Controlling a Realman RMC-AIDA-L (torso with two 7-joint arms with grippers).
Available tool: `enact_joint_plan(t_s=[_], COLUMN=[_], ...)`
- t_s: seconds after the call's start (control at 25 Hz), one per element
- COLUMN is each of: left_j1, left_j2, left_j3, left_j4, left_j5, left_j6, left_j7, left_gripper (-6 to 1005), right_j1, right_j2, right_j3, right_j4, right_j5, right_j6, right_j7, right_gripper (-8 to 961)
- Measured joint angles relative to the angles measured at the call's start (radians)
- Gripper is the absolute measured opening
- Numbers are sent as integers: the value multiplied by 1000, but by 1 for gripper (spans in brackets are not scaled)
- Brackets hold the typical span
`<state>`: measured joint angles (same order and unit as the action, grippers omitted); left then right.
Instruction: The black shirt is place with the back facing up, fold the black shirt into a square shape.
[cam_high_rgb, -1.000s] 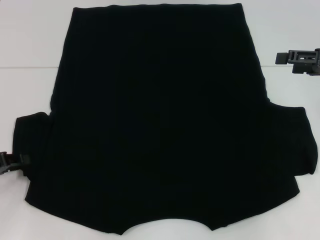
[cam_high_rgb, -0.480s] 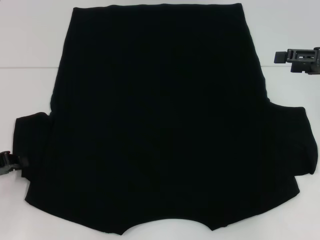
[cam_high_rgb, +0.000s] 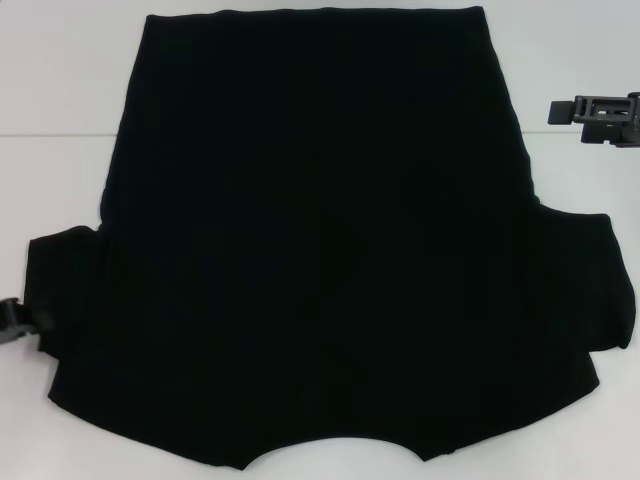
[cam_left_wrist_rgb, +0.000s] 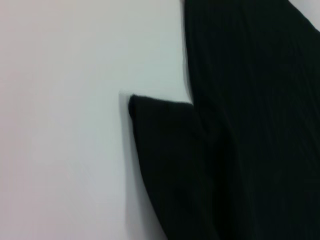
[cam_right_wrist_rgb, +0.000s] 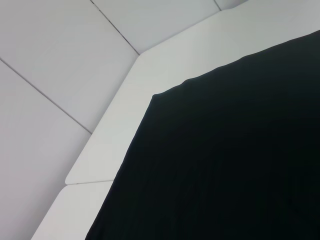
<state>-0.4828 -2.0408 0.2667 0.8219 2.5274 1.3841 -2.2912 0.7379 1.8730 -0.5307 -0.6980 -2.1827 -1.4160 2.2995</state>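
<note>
One white table (cam_high_rgb: 60, 90) carries the black shirt (cam_high_rgb: 320, 240), spread flat with its hem at the far edge and both sleeves out to the sides. Right gripper (cam_high_rgb: 598, 115) hovers beside the shirt's right edge, clear of the cloth. Left gripper (cam_high_rgb: 15, 320) sits at the left sleeve's cuff. Finger state: left closed, right open.

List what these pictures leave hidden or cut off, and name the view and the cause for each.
- Left gripper, head view: cut off by the picture's edge beside the black shirt sleeve.
- Right gripper, head view: partly cut off by the edge, beside the shirt.
- Any lettering: none visible; the shirt's underside is hidden against the table.
</note>
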Motion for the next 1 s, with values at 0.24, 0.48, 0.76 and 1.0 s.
enact_joint_plan(t_s=[0.24,0.48,0.76,1.0], left_j1=[13,6,-10,-30], left_j2=[7,18,26,34], left_j3=[-25,-52,-54,-49], left_j4=[90,104,107,131], left_j5=[22,67,76,79], left_j6=[-20,-34,-79,-63], left_j7=[-69,-96,-119,-126], left_gripper=[-2,-1,-1,0], right_j1=[-1,-3,-1,0], right_j2=[0,-3,-5,-8], right_j3=[0,1,3,3], right_j4=[0,0,0,-1], right_j5=[0,0,0,0], right_j6=[0,-1,-1,-3], right_j7=[5,6,6,6], right_gripper=[929,929,928,927])
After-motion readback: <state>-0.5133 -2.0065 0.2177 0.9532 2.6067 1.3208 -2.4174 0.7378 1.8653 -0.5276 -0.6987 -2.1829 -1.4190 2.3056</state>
